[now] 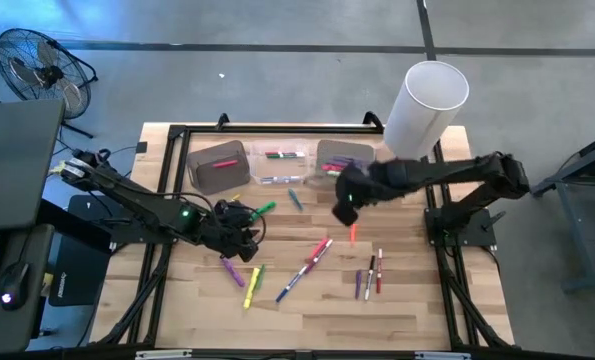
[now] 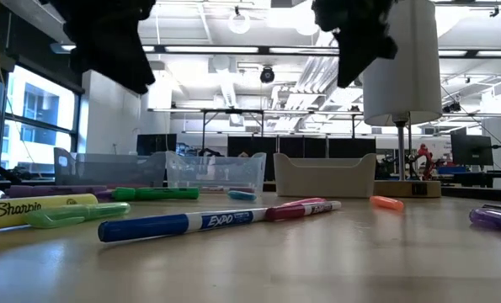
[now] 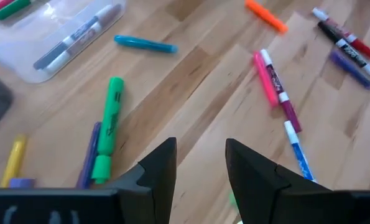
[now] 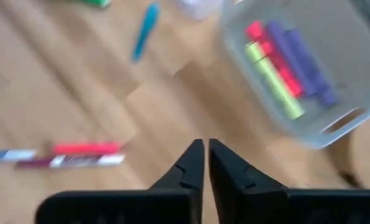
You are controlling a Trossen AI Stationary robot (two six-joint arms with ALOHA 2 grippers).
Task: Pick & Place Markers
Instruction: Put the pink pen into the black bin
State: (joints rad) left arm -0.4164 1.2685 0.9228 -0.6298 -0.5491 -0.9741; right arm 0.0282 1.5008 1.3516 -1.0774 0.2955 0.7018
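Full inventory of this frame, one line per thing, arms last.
Markers: about a dozen loose, mixed colours, scattered on the table's middle and front.
Bins: three in a row at the back; left grey bin, middle clear bin with markers, right bin with markers.
White cylinder: one, back right.
Table: one, light wood.
Fan: one, black, floor at left.
Left end effector: open, empty, above the left markers.
Right end effector: shut, empty, beside the right bin.

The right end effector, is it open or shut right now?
Shut and empty: in the right wrist view the right end effector shows its fingers nearly touching, nothing between them.
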